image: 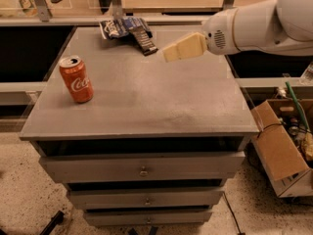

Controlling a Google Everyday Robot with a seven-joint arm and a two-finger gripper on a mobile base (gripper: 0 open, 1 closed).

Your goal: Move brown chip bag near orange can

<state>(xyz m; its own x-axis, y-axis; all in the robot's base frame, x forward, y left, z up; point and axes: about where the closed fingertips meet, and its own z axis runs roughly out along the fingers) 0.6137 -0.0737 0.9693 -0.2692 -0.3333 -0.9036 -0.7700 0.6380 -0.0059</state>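
Note:
The brown chip bag (119,27), crumpled foil with dark blue and white print, lies at the back edge of the grey cabinet top (146,97). The orange can (76,79) stands upright near the left front of that top, well apart from the bag. My gripper (169,53), cream-coloured on a white arm that comes in from the right, hovers above the top's back right. Its tip points left, a short way right of the bag and holding nothing I can see.
A small flat dark bar packet (145,41) lies against the bag's right side, between bag and gripper. The cabinet has drawers (143,169) below. An open cardboard box (279,146) with clutter sits on the floor at the right. A rail runs behind the top.

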